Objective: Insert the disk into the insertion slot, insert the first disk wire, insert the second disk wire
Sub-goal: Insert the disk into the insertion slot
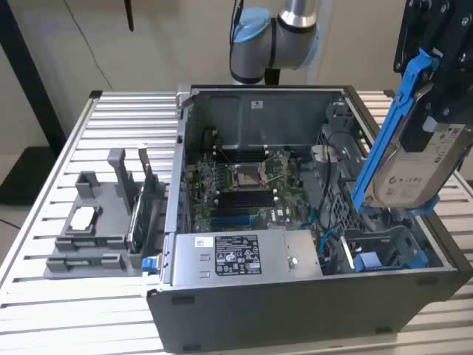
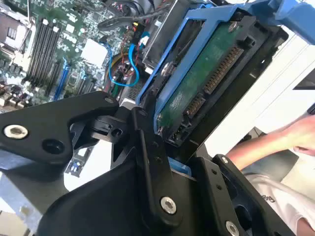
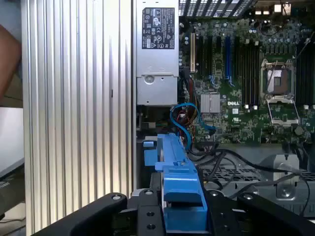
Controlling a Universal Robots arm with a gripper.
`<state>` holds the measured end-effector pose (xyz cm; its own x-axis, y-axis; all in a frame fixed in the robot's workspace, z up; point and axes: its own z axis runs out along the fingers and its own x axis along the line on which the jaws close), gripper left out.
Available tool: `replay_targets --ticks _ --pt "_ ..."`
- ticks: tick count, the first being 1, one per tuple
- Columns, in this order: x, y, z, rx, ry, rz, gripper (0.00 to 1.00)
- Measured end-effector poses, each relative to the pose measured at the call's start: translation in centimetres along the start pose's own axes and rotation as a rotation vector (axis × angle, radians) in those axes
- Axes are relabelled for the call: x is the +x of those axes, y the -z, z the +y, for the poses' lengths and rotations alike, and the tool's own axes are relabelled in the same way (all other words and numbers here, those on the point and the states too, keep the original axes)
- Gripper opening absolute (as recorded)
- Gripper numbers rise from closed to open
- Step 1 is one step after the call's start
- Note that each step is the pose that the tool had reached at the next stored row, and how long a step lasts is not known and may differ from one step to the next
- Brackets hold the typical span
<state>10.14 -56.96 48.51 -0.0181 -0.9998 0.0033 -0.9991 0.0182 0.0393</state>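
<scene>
ribbed metal tabletop [image 1: 96,118] carries the open grey pc case [image 1: 295,310], with the motherboard [image 1: 251,185] lying face up inside. the disk [image 1: 417,166] in its blue carrier hangs tilted in the air over the exterior view's right end of the case, above the insertion slot [image 1: 384,248] in the drive cage and not in it. in the first wrist view the black hand [image 3: 183,211] is pinching the disk's carrier, and the second wrist view catches a person's forearm [image 2: 266,147] beyond the case.

Slatted table [image 1: 44,296] bears computer case [image 1: 295,310], grey fixture [image 1: 92,244]
</scene>
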Motion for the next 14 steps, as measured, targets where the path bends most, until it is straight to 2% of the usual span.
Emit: replay_targets --ticks 14 --pt "-0.08 -0.19 -0.01 0.0 0.0 0.0002 0.32"
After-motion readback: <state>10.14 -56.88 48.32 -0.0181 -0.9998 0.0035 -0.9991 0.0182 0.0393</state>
